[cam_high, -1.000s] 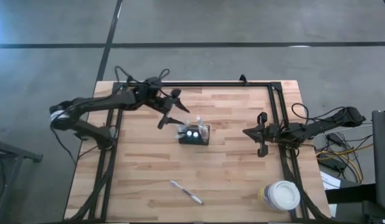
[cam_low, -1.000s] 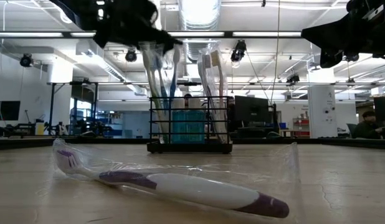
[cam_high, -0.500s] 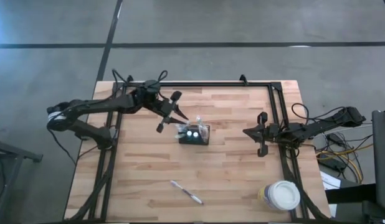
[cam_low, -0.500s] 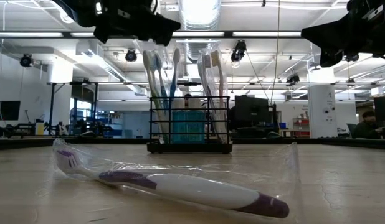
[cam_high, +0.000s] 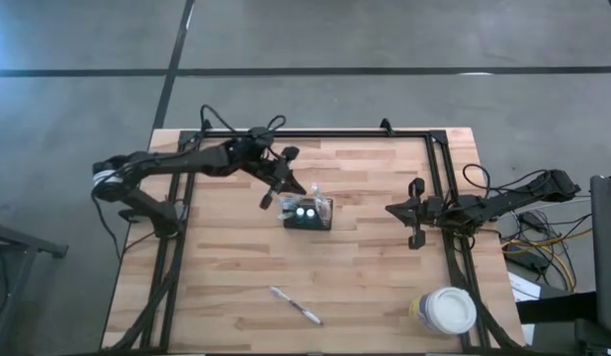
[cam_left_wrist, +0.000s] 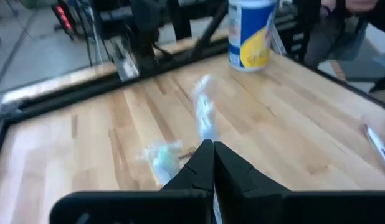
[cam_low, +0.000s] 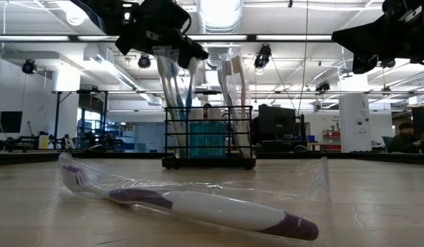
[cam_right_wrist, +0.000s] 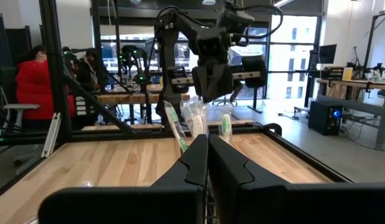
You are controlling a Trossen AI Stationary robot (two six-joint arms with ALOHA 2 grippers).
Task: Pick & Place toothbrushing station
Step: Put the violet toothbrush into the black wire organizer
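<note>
black mesh caddy [cam_low: 208, 144]: low view shows brushes; left pincer [cam_high: 282, 191] clenched above, holding nothing visible.

A light wooden table [cam_high: 365, 252] is carrying the black mesh caddy [cam_high: 308, 215] just beside the left gripper [cam_high: 277, 194], a wrapped toothbrush [cam_high: 296, 306] well apart from it, and a white-lidded tub [cam_high: 445, 311] beyond the right gripper [cam_high: 416, 213].
</note>
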